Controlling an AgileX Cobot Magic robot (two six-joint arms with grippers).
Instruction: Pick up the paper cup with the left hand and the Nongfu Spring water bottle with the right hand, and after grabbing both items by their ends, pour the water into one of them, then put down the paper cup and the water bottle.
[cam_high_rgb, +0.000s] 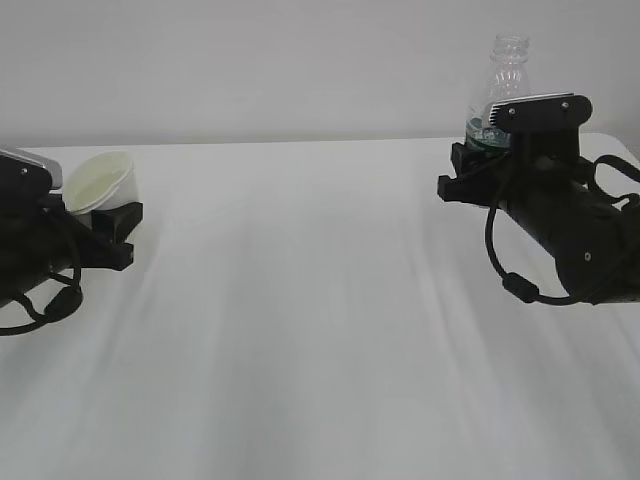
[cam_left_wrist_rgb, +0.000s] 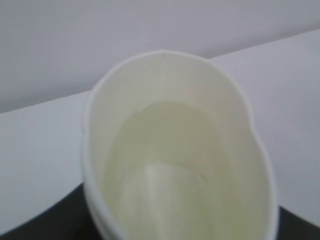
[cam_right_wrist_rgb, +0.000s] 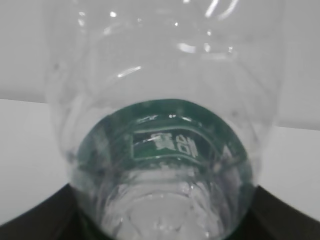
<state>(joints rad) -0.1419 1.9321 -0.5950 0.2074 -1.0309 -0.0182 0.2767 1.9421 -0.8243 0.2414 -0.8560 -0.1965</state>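
Observation:
The white paper cup (cam_high_rgb: 100, 180) sits between the fingers of my left gripper (cam_high_rgb: 112, 228) at the far left, tipped so its cream inside faces the camera. In the left wrist view the paper cup (cam_left_wrist_rgb: 175, 150) fills the frame, its rim squeezed out of round, with a black finger (cam_left_wrist_rgb: 40, 225) beside it. My right gripper (cam_high_rgb: 478, 172) is shut on the lower part of the Nongfu Spring water bottle (cam_high_rgb: 508, 70), which stands upright, capless. Close up, the bottle (cam_right_wrist_rgb: 165, 75) shows its green label (cam_right_wrist_rgb: 170, 142). I cannot make out the water for certain.
The white cloth-covered table (cam_high_rgb: 320, 320) stretches between the two arms, with a plain pale wall behind. The right arm's black cable (cam_high_rgb: 505, 270) loops down near the cloth.

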